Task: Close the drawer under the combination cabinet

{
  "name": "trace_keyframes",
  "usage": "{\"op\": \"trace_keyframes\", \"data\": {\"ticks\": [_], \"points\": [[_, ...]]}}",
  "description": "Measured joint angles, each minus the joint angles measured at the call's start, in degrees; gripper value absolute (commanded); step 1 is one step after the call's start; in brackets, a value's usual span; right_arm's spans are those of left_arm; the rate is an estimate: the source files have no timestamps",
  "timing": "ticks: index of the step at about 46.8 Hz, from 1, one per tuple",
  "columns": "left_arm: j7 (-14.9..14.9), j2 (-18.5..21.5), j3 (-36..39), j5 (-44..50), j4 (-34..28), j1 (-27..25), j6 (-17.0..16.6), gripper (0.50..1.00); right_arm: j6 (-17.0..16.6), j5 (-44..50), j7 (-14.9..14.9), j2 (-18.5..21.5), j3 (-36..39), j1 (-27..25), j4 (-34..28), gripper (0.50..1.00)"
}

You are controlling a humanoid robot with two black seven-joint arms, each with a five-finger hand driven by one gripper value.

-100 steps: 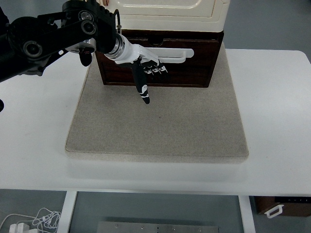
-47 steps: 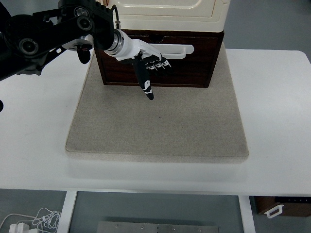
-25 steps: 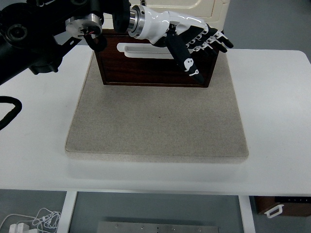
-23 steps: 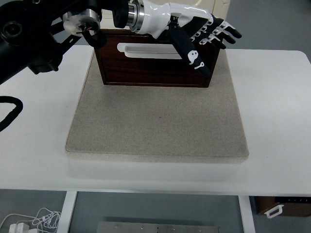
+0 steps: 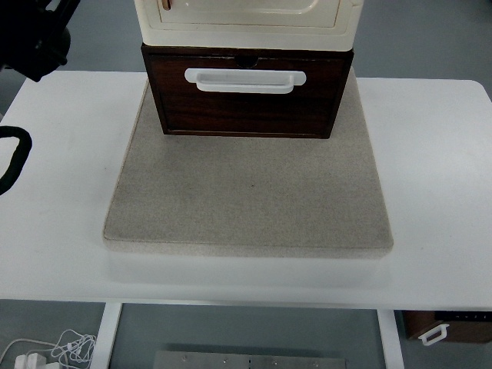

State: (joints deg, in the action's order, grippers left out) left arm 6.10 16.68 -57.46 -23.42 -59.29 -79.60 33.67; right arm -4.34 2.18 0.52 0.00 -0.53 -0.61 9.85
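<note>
The white desk fills most of the frame. On it lies a grey mat, reaching from the centre up to the cabinet. At the top centre stands the cream combination cabinet, resting on the dark wooden drawer, whose front faces the camera and looks pushed in; its contents cannot be seen. A white handle runs across the drawer's upper front. In the upper left corner a black part of the left arm shows; its fingers are out of view, so their state cannot be told.
</note>
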Motion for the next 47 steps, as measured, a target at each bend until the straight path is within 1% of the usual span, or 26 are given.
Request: {"op": "trace_keyframes", "data": {"ticks": [8, 12, 20, 25, 29, 33, 36, 39, 44, 47], "points": [[-2.59, -0.07, -8.35, 1.04, 3.97, -0.45, -0.45, 1.0, 0.0, -0.01, 0.01, 0.0, 0.0, 0.0, 0.03, 0.952], [-3.25, 0.02, -11.94, 3.56, 6.2, -0.47, -2.2, 1.0, 0.0, -0.01, 0.01, 0.0, 0.29, -0.01, 0.01, 0.952], [-3.93, 0.36, -15.9, 6.05, 10.7, -0.42, -8.82, 1.0, 0.0, 0.05, 0.01, 0.0, 0.35, 0.0, 0.16, 0.952], [-5.76, 1.73, -18.19, 6.28, 13.93, -0.43, -12.6, 1.0, 0.0, 0.17, 0.0, 0.0, 0.48, -0.01, 0.14, 0.952], [-7.12, 2.13, -18.66, 7.79, 17.39, -0.4, -15.53, 1.0, 0.0, 0.21, 0.0, 0.0, 0.61, -0.01, 0.1, 0.952], [-8.8, 2.09, -18.49, 9.76, 21.16, -0.38, -19.8, 1.0, 0.01, 0.2, 0.0, 0.0, 0.53, 0.0, 0.19, 0.952], [-9.42, 2.04, -18.05, 10.69, 24.07, -0.44, -22.54, 1.0, -0.01, 0.18, 0.0, 0.0, 0.46, -0.01, 0.25, 0.952], [-9.51, 2.04, -17.98, 10.91, 26.66, -0.59, -24.24, 1.0, -0.01, 0.17, 0.0, 0.0, 0.49, 0.0, 0.23, 0.952], [-9.54, 2.09, -17.89, 10.98, 30.1, -0.63, -25.82, 1.0, 0.02, 0.04, 0.01, 0.0, 0.4, -0.14, 0.15, 0.952], [-9.54, 2.1, -17.79, 10.98, 32.14, -0.63, -27.74, 1.0, 0.01, 0.09, 0.0, 0.0, 0.23, -0.36, 0.22, 0.952]]}}
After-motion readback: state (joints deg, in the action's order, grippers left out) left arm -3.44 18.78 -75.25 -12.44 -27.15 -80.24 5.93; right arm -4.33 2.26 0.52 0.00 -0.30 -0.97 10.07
